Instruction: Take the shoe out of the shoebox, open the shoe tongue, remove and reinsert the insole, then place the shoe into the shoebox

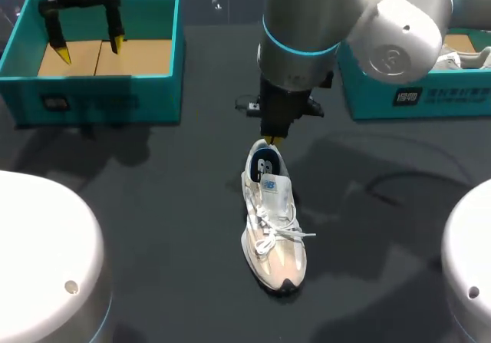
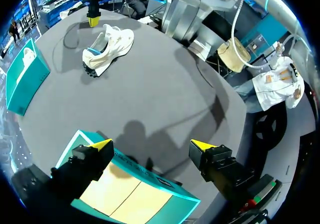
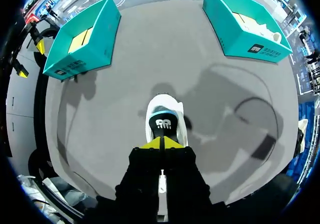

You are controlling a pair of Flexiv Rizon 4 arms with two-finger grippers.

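White shoe [image 1: 273,224] is noted standing on its sole on the dark table [image 1: 153,205], toe toward the robot, laces loose. Right gripper [image 3: 161,143] is held above the shoe, yellow tips pressed together. Left gripper [image 1: 86,51] is held over the open teal shoebox [image 1: 100,93], fingers spread wide. A second teal box [image 1: 414,97] is seen at far right.

White sneaker [image 1: 272,220] with blue insole, stood upright on its sole, heel just beneath the right claw [image 1: 271,139], open teal shoebox [image 1: 100,93] under the left claw [image 1: 89,51]
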